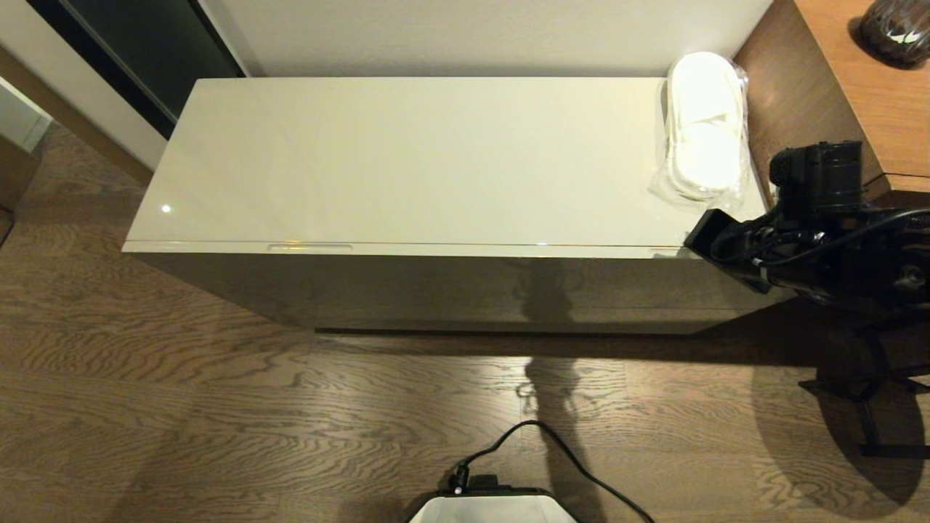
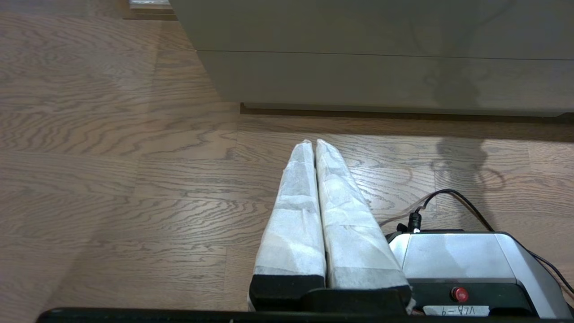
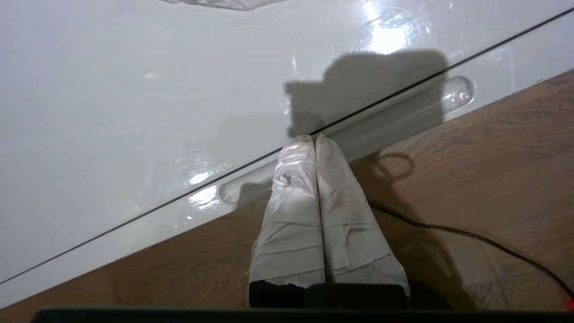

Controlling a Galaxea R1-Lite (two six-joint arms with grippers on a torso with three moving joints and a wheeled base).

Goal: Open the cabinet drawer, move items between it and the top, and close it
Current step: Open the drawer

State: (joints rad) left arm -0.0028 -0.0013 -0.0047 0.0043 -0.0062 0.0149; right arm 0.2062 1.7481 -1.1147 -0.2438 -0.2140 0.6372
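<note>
At the right end of the cream top (image 1: 407,152), against the wall, lie the slippers (image 1: 703,123): a white pair stacked flat in clear wrap, lengthwise from back to front, with loose plastic spilling toward the front edge. The top itself is a long glossy slab, plain and smooth. Just below its front edge runs the drawer (image 1: 436,249), fully pushed in, seen in the head view only as a thin beige strip with a narrow recessed slot (image 1: 309,248) near its left end.

Only the head view shows the slippers and the brown desk (image 1: 864,87) beside the cabinet. It shows the right arm as a black mass at the cabinet's front right corner, but the right pincer itself is hidden there. The right wrist view fills that in: the right pincer (image 3: 312,140), its white-wrapped fingers (image 3: 291,202) pressed together and holding nothing, has its tips over the dark seam between top and drawer, at a long recessed slot, with the wood floor (image 3: 471,179) below.

Only the left wrist view shows the left pincer (image 2: 312,144), likewise pressed together and empty, hanging low over the floor well in front of the cabinet's plain lower front (image 2: 381,76), beside the robot's grey base (image 2: 453,258).
</note>
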